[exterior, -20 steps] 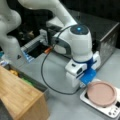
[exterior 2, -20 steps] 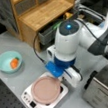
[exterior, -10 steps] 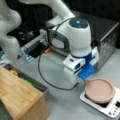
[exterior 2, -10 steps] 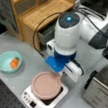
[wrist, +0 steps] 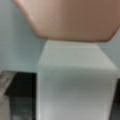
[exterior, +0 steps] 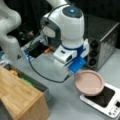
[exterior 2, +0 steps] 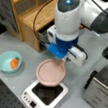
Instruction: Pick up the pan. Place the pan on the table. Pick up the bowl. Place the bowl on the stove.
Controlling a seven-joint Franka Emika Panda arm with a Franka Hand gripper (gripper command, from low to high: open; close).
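In a front view, the bowl (exterior 2: 9, 61) is seen at the far left, resting on the grey table (exterior 2: 23, 85) with a small orange item (exterior 2: 14, 63) inside it. The wooden shelf unit (exterior 2: 29, 14) is located behind it. Further right, the pan (exterior 2: 51, 72) is held clear of the stove (exterior 2: 44, 96), its rim overhanging the black centre plate. The gripper (exterior 2: 66, 59) is positioned at the pan's far edge, closed on the pan's rim, the fingers themselves being hidden below the blue mount. The toaster oven (exterior 2: 100, 93) is located at the right edge.

In a front view, the pan (exterior: 89, 82) is shown raised and slightly tilted above the stove (exterior: 105, 101).

In the wrist view, the pan (wrist: 75, 20) fills the top, with a white gripper finger below.
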